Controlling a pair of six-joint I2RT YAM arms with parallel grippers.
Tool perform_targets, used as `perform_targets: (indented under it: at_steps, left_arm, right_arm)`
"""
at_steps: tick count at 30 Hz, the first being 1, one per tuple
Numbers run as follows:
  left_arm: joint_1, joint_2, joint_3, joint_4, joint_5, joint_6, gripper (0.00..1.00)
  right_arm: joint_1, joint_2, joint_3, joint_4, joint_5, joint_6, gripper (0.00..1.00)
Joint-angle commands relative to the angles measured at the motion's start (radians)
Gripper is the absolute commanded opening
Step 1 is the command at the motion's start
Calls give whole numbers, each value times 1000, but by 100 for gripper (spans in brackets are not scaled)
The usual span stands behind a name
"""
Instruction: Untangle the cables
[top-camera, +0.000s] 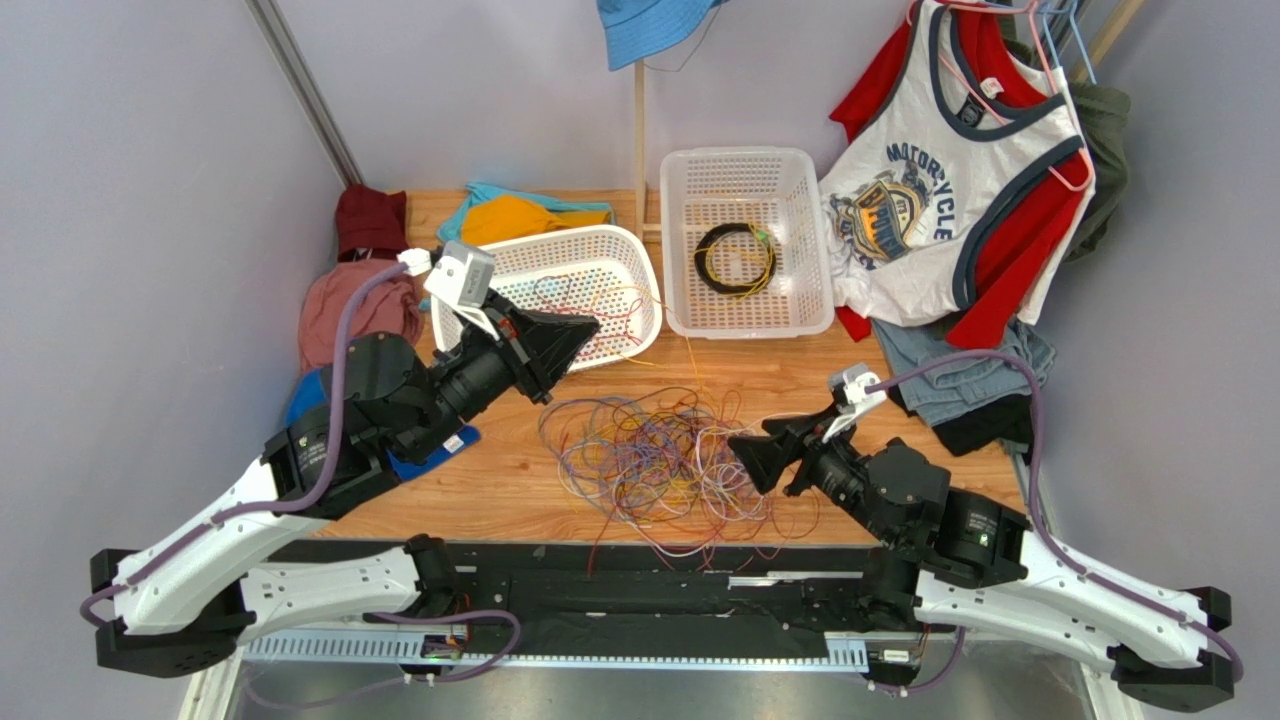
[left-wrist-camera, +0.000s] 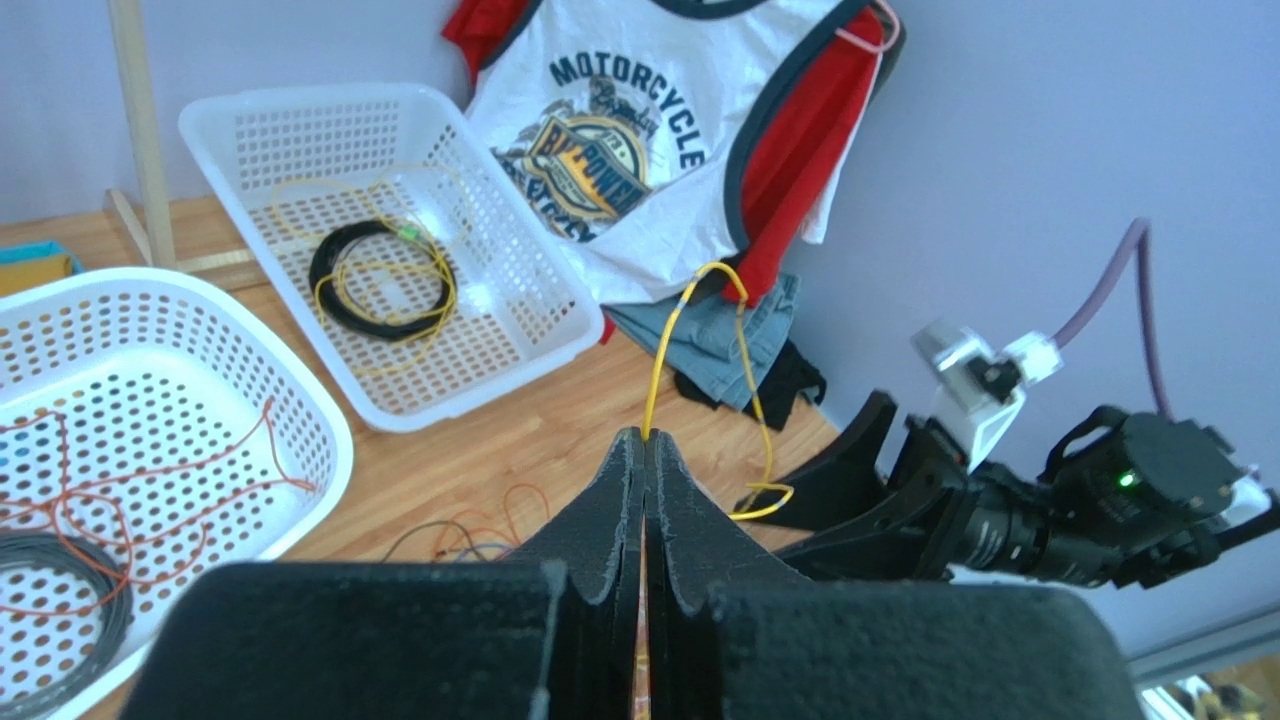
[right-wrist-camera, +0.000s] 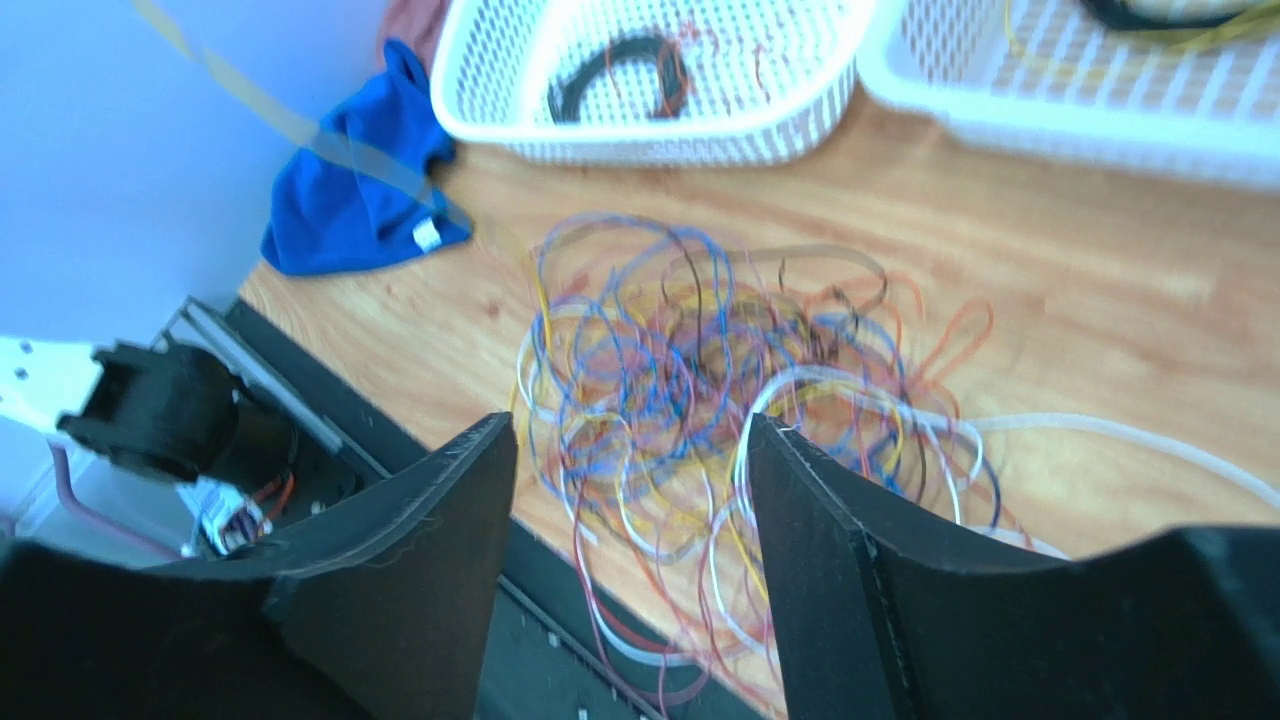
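Note:
The cables (top-camera: 661, 458) lie as a loose many-coloured tangle on the wooden table, between the two arms. My left gripper (top-camera: 589, 330) hangs over the table beside the left basket, shut on a single yellow cable (left-wrist-camera: 706, 278). That cable arcs up from the fingertips (left-wrist-camera: 646, 438) and drops toward the right arm. In the right wrist view my right gripper (right-wrist-camera: 628, 435) stands open high above the table by the right side of the tangle (right-wrist-camera: 706, 375), with only loose strands below the gap.
Two white baskets stand behind the tangle. The left one (top-camera: 639, 263) holds a black coil and an orange wire; the right one (top-camera: 747, 323) holds a black ring with yellow wire. Clothes lie around: blue cloth (right-wrist-camera: 346, 210), hanging T-shirt (top-camera: 947, 195), jeans (top-camera: 947, 383).

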Motion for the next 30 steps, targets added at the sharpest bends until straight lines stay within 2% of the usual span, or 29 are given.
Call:
perform_targets:
  at_steps: [1,6,13,15,16,17,18,19,20,21,22,23,24,25,26,27,28,30]
  left_arm:
    - [2,29,44,-85,41,32,0]
    - [2,26,41,-88,49,22,0]
    - [2,21,41,-102,66,16,0]
    - [2,18,36,-104,66,15,0]
    - [2,10,36,-107,66,16,0]
    - [2,9,33,-111,61,16,0]
    - [3,3,26,-123,47,16,0]
    - [2,-8,16,-128,34,15,0]
    - [2,-17,7,-134,14,10,4]
    - [2,-25,-20,-156,-40,-14,16]
    - [2,-40,-40,-163,-66,-27,48]
    - [2,-49,-59,-174,-91,-39,65]
    - [3,-60,-100,-195,-138,-71,78]
    - [3,-81,-123,-206,-157,-89,99]
    - [3,-94,-151,-211,-169,-106,99]
    - [2,-109,-207,-220,-187,-140,99]
    - [2,-143,-238,-225,-194,-160,99]
    - [3,-184,-340,-217,-192,-215,99]
  right_arm:
    - [4,63,70,228,82,-165,68]
    - [4,223,169,273,81,-240,70]
    - [-14,351,185,432,67,-288,69]
    - [-29,419,214,429,53,-289,54]
    - [-36,436,243,413,82,-285,42]
    - [-39,462,260,399,102,-281,17]
    - [-39,467,277,385,113,-280,3]
    - [-42,461,313,370,140,-289,0]
    - [-45,459,335,369,143,-301,0]
    - [-49,458,372,369,153,-324,0]
    - [-63,477,414,348,162,-368,0]
    - [-75,497,545,319,168,-392,0]
    - [-92,526,627,273,156,-406,0]
    - [-144,606,712,163,141,-419,0]
    - [-180,646,893,112,115,-419,0]
    - [-222,692,972,60,47,-413,0]
    - [-323,780,1064,-38,6,-395,0]
    - [-420,864,1254,-101,-71,-354,0]
